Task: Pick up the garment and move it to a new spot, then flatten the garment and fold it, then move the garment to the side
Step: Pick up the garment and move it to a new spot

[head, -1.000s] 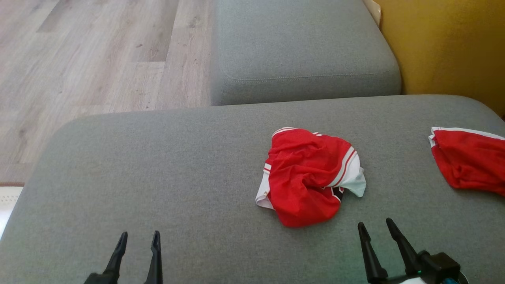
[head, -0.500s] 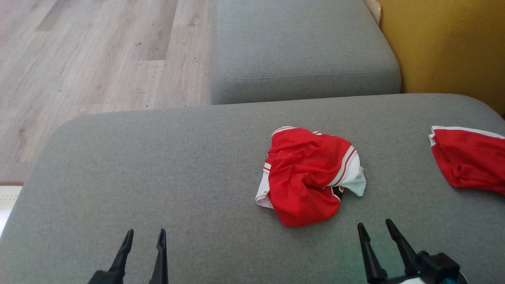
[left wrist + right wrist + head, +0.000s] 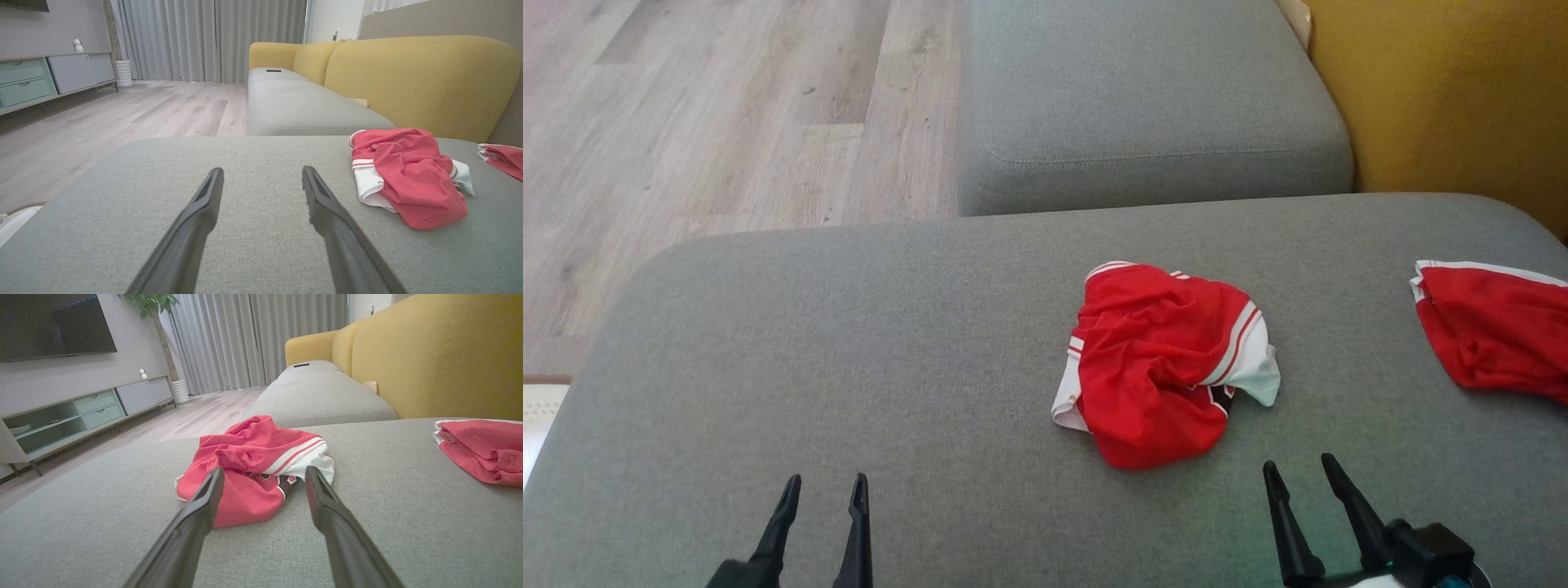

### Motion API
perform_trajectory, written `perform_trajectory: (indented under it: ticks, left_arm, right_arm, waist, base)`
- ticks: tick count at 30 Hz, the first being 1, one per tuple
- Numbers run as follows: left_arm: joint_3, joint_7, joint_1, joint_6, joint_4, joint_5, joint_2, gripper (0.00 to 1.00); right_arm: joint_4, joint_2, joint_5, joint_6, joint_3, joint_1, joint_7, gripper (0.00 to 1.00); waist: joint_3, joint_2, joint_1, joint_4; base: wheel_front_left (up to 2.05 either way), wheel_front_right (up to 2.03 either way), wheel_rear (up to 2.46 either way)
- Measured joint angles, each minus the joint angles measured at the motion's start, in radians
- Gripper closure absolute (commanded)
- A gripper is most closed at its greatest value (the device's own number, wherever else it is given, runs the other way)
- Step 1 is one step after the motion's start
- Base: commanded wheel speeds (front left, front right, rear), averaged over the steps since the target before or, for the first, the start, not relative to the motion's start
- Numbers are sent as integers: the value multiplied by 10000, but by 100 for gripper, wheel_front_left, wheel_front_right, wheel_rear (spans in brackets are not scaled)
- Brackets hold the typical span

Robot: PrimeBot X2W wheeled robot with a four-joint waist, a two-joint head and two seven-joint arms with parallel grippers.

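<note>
Sofa [image 3: 849,327]: L/R fingers [image 3: 778,523] apart, empty

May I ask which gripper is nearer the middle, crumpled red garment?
Right. The right gripper sits just short of the garment; the left gripper is far to its left.

We are logging: grey cushion [image 3: 849,343] lying nearest; second grey cushion [image 3: 1143,98] sitting beyond it; yellow backrest [image 3: 1445,90] running along their right; pale wood floor [image 3: 727,114] stretching to the left; grey curtains [image 3: 245,339] hanging at the far end; dark television [image 3: 53,326] hanging above a low cabinet [image 3: 102,408]; red cloth [image 3: 1494,335] lying at the near cushion's right edge.
</note>
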Motion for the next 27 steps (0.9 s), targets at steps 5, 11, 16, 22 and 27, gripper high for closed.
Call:
perform_trajectory:
  ticks: [5,11,16,22,27]
  left_arm:
    - [-31,0,-1,0,0,-2,0,0]
    - [-196,0,-16,42,15,-29,0,0]
    - [-690,0,-706,-307,349,-27,0,0]
    - [-1779,-2,-2611,-1058,1289,470,-17,0]
    - [-2880,-17,-5138,-1346,2525,510,-44,0]
  right_arm:
    - [0,-2,0,0,4,0,0,0]
    - [0,-6,0,0,8,0,0,0]
    - [-33,-19,0,0,48,-49,0,0]
    - [-151,-125,-2,0,238,-291,0,0]
    - [-389,-299,-4,0,378,-958,0,0]
  waist:
    - [15,0,0,-4]
    - [93,0,0,-43]
    - [304,0,0,-91]
    - [737,0,0,-243]
    - [1401,0,0,-604]
  base:
    - [0,0,0]
    - [0,0,0]
    - [0,0,0]
    - [0,0,0]
    - [0,0,0]
